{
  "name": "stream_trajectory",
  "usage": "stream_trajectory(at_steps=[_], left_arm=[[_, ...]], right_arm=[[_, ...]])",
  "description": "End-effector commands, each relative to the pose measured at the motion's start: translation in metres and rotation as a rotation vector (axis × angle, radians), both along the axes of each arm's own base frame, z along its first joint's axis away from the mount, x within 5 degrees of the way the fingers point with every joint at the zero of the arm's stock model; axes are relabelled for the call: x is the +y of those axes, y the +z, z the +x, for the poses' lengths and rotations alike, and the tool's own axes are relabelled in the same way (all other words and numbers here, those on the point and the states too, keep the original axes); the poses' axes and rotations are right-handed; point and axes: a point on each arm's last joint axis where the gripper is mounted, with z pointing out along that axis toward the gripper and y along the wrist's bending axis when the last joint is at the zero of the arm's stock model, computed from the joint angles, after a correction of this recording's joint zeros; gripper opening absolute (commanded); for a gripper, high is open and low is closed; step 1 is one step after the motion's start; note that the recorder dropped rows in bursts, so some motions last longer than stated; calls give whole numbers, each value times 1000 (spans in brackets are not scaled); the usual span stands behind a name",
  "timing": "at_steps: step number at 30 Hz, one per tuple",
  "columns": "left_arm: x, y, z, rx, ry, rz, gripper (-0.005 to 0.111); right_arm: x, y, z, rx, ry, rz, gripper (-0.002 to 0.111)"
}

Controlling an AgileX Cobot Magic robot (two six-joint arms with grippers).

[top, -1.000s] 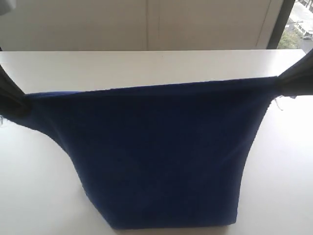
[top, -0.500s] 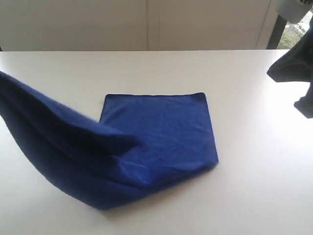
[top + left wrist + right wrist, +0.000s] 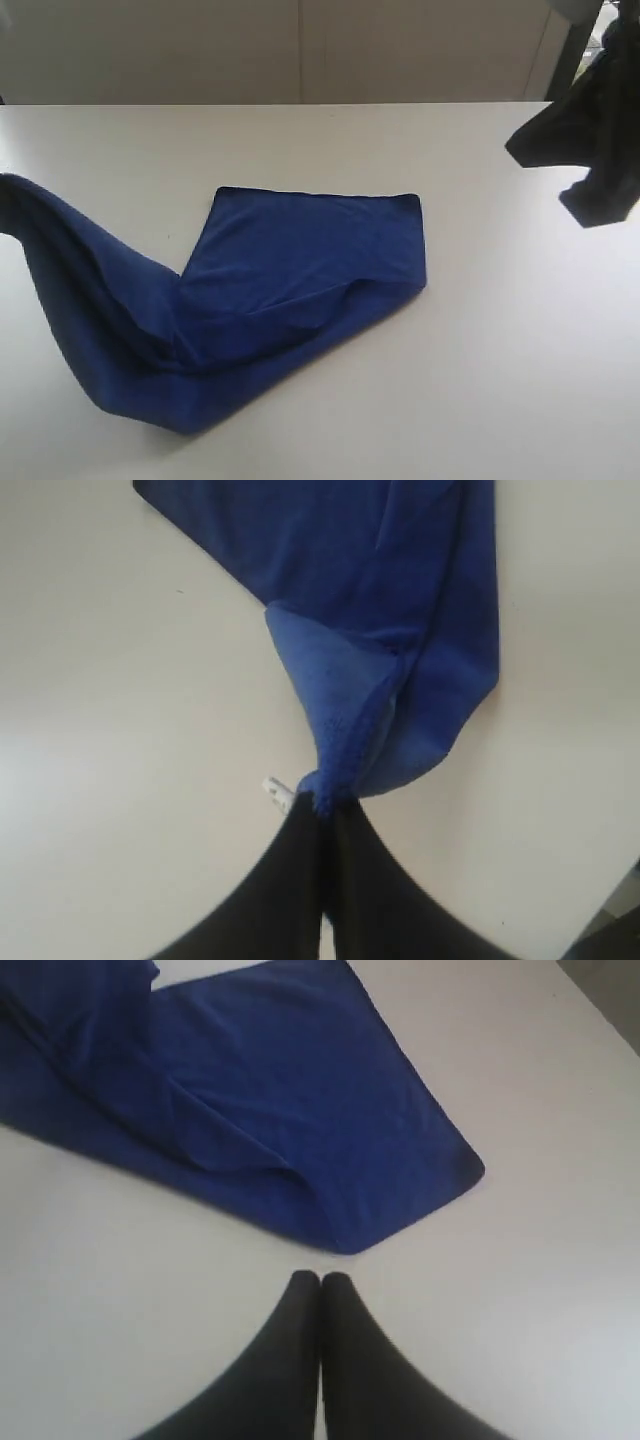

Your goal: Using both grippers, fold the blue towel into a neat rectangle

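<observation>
The blue towel (image 3: 300, 260) lies partly flat in the middle of the white table (image 3: 500, 380), its right part a folded rectangle. Its left part rises as a long twisted strip toward the left edge of the exterior view. There my left gripper (image 3: 322, 802) is shut on a bunched corner of the towel (image 3: 380, 650), with the small white tag (image 3: 277, 792) sticking out beside the fingertips. My right gripper (image 3: 320, 1280) is shut with nothing in it, hovering above the table just off the towel's (image 3: 300, 1110) right corner. It shows as a dark shape (image 3: 590, 150) at the upper right of the exterior view.
A pale wall (image 3: 300, 50) runs behind the table's far edge, with a dark window frame (image 3: 572, 50) at the upper right. Bare tabletop surrounds the towel at the front and right.
Earlier both grippers held the towel stretched up between them. The right gripper has let go and moved a little left; the right half dropped flat, and the left-held strip has sunk lower.
</observation>
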Motion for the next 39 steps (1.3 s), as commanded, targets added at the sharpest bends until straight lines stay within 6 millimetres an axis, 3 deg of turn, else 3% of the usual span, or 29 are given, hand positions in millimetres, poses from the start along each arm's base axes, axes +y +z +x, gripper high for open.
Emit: stream_trajectory(at_steps=[1,8,17,27,39], left_arm=[[-4,-17,-1,119,-8,36,0],[-14,-50,13,181,-7,77,0],[-11,-84,29,200,77,215,0],[-12,-103,33,151,146,168,0],[-4,-114,37,107,397,145,0]], right_arm=[[8,-16,18,21,18,73,6],[28,-49,49,87,96,105,22],[83,-100,76,86,350,35,22],[147,-166,89,22,514,-85,22],[211,-190,95,19,625,-77,22]])
